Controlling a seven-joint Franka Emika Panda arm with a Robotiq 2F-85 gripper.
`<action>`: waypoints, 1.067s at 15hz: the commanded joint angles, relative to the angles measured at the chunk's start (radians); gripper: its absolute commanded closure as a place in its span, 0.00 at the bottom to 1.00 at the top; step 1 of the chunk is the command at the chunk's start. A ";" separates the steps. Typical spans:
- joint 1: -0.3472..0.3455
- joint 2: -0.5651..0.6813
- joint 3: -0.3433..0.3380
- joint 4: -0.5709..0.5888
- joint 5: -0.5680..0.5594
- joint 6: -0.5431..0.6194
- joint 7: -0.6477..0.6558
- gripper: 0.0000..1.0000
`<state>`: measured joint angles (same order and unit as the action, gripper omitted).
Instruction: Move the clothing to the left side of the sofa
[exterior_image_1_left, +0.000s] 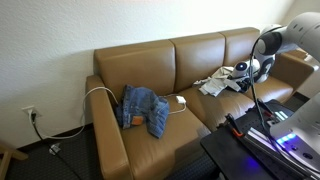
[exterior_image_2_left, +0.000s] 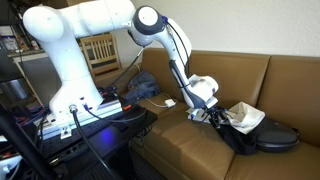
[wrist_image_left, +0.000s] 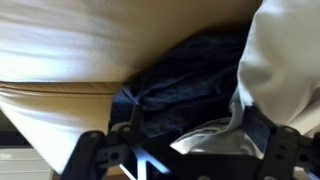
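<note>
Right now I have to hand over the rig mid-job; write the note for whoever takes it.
Gripper: open, empty, low over the white-grey shirt and dark navy-black top.
Shirt and top: heaped together across two seats, not yet moved.
Blue denim jeans: on the tan-brown leather sofa, end seat near the wall socket; seemingly already placed.
Left: grasp each remaining garment and carry it over beside the jeans.
</note>
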<state>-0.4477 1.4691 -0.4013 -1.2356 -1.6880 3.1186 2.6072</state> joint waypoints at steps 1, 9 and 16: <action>-0.077 0.000 0.088 0.048 -0.175 0.068 0.001 0.00; -0.164 0.000 0.250 0.133 -0.294 -0.098 -0.001 0.00; -0.364 -0.004 0.693 0.060 -0.732 -0.544 -0.001 0.00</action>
<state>-0.7624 1.4724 0.2073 -1.0778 -2.3374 2.6897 2.6061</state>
